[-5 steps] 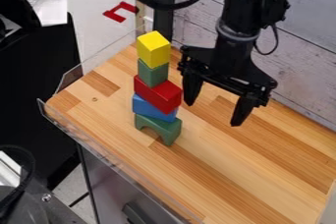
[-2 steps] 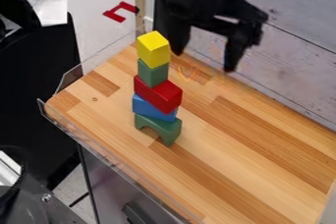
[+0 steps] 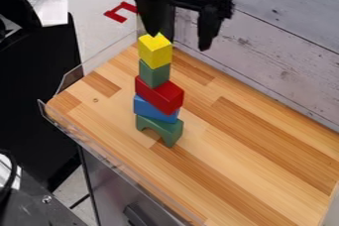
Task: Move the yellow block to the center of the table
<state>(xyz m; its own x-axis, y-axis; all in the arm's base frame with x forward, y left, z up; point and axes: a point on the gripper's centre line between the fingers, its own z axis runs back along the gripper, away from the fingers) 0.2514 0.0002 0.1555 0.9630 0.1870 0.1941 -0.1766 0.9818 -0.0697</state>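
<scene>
The yellow block [image 3: 155, 52], a plain cube with flat faces, sits upright atop a tower of blocks [image 3: 159, 96] on the light wooden desk [image 3: 245, 141]. In the view it lies just below one fingertip of the gripper [image 3: 179, 42], ungrasped; whether they touch cannot be told.

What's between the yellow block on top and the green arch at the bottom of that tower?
In the camera view, between the yellow block and the green arch, top to bottom: a small green block, a red block, a blue block.

A green arch block [image 3: 172, 132] stands on the wooden table [image 3: 258, 143]
</scene>
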